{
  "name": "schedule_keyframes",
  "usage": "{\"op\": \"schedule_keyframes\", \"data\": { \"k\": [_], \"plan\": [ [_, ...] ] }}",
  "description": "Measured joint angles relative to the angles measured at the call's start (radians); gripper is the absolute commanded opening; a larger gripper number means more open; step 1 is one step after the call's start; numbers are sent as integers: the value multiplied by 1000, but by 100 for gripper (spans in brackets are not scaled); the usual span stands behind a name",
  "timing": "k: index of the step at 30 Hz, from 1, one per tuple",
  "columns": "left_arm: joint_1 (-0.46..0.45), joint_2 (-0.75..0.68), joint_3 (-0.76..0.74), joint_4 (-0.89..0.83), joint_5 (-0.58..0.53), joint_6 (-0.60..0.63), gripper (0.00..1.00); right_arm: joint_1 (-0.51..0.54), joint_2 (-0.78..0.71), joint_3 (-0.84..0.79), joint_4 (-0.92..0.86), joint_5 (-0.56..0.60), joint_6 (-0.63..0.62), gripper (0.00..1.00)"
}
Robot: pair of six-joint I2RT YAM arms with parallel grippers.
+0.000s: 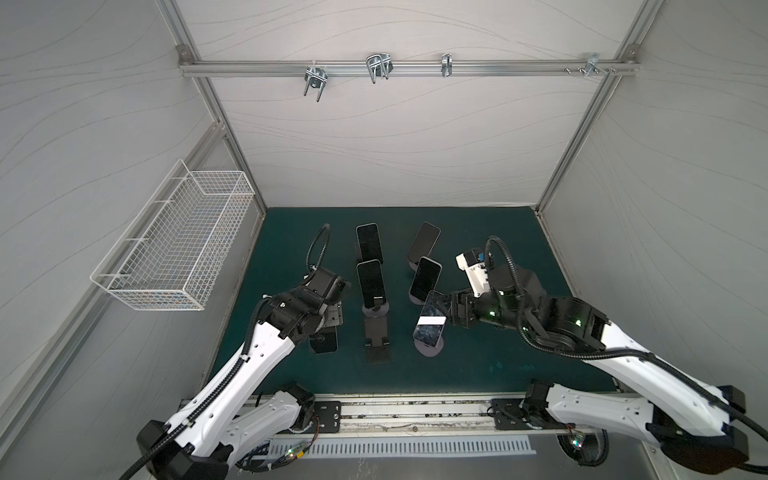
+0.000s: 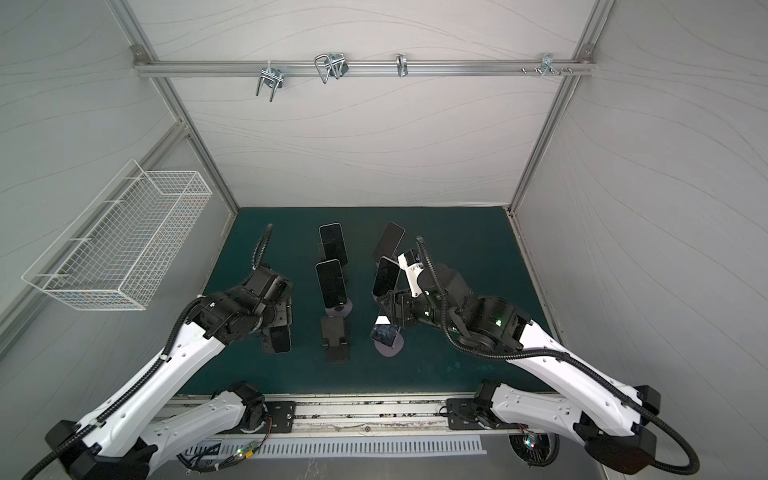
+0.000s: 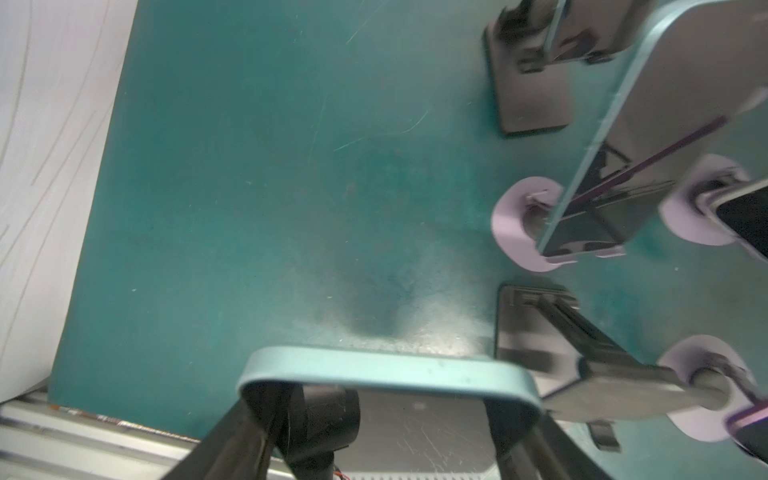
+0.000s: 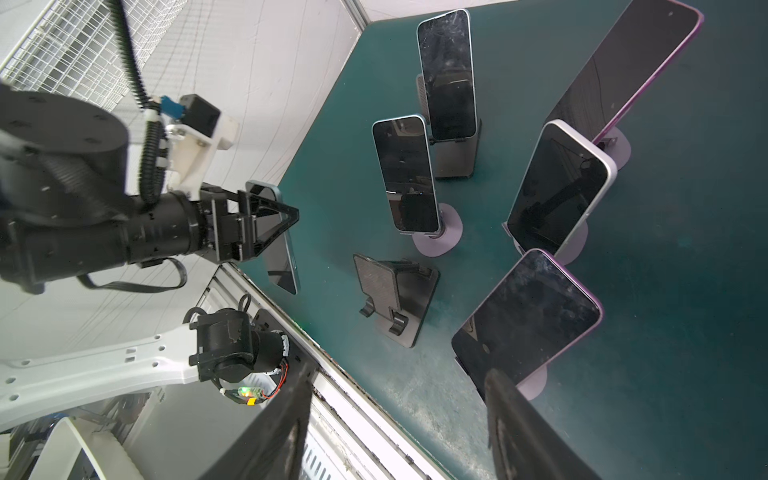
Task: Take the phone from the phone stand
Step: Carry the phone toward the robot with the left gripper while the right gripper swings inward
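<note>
Up front on the right of the green mat (image 1: 478, 224), the purple-edged phone (image 1: 430, 324) leans back on its lilac stand (image 1: 430, 352), screen up and tilted. The right gripper (image 1: 452, 309) sits right beside the phone's upper right edge. In the right wrist view its fingers (image 4: 511, 415) stand well apart, so the jaws are open and grip nothing. One finger overlaps the phone's lower corner there, though I cannot tell whether it actually touches. On the other side, the left gripper (image 4: 286, 217) is clamped across a teal-edged phone (image 3: 386, 368), one finger on each long side edge. It holds that phone upright over the front left part of the mat. Between the two arms, a bare black stand (image 1: 376, 338) rests on the mat, just beside the lilac stand.
</note>
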Motion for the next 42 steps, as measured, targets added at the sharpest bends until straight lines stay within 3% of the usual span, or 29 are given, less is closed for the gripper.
{"op": "schedule_keyframes", "data": {
  "k": [6, 21, 24, 28, 33, 42],
  "plan": [
    [45, 31, 11, 20, 39, 66, 53, 8, 47, 30, 2, -34, -4, 63],
    [161, 79, 10, 87, 92, 176, 51, 27, -17, -6, -5, -41, 0, 62],
    [180, 79, 2, 97, 97, 201, 41, 27, -17, -6, -6, -41, 0, 62],
    [200, 79, -19, 114, 94, 234, 36, 34, -6, -5, -5, -41, 3, 62],
    [254, 95, -30, 130, 108, 262, 0, 68, 26, -5, -2, -41, 11, 62],
    [307, 108, -34, 148, 155, 305, 0, 130, 105, -2, 34, -37, 20, 62]
  ]
}}
